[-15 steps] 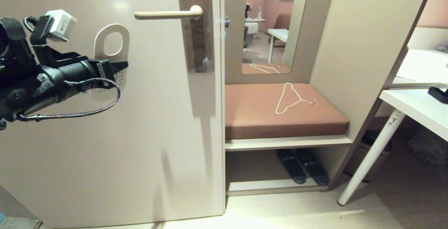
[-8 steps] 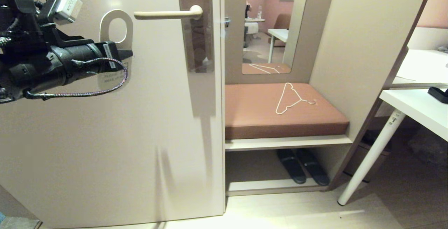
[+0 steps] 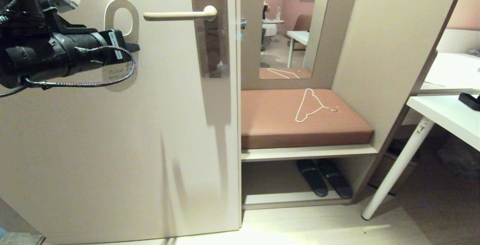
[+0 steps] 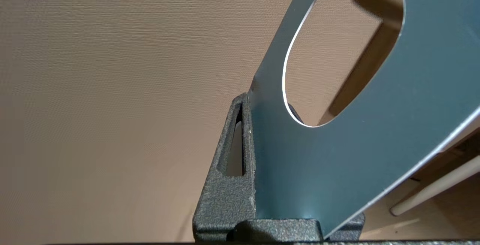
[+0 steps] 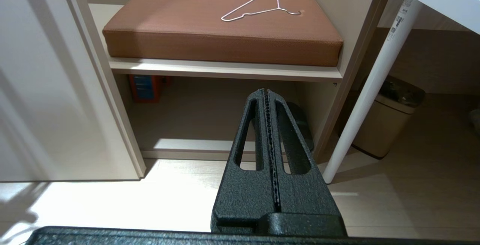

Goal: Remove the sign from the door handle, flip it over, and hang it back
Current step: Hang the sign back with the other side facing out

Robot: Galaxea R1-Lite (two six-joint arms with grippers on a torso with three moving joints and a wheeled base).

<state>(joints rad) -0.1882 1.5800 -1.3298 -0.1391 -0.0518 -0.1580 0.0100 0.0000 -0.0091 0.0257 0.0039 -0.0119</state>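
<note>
1. Landmark: the door handle (image 3: pixel 180 14), a slim beige horizontal lever on a tall brownish glossy plate (image 3: pixel 210 31), mounted on the pale door (image 3: pixel 112 144). All positions below are given relative to this handle.
2. Left gripper (image 3: pixel 129 48): located to the left of the handle's free end and slightly below the lever's level, close in front of the door face. Its fingers are clamped on the sign; in the left wrist view one black finger (image 4: pixel 230 185) lies flat against the sign's edge.
3. The sign (image 3: pixel 120 39): held upright beside the handle, off the lever. Its rounded upper end with the hole sits at lever height, just left of the lever tip and apart from it. The lower end extends below the gripper.
4. Sign faces: the white side with grey text faces the head camera. The left wrist view shows the opposite face (image 4: pixel 337 155) as blue; the lever appears through the hole.
5. Right gripper (image 5: pixel 268 95): low and right of the handle, out of the head view, pointing roughly level toward the bench. Its fingers are pressed together with nothing between them.
6. Bench: right of and below the handle, a brown cushion (image 3: pixel 300 125) carries a thin white wire hanger (image 3: pixel 311 106).
7. A pair of dark slippers (image 3: pixel 324 177) lies on the shelf under the cushion.
8. A white table leg (image 3: pixel 397 170) stands further right.
</note>
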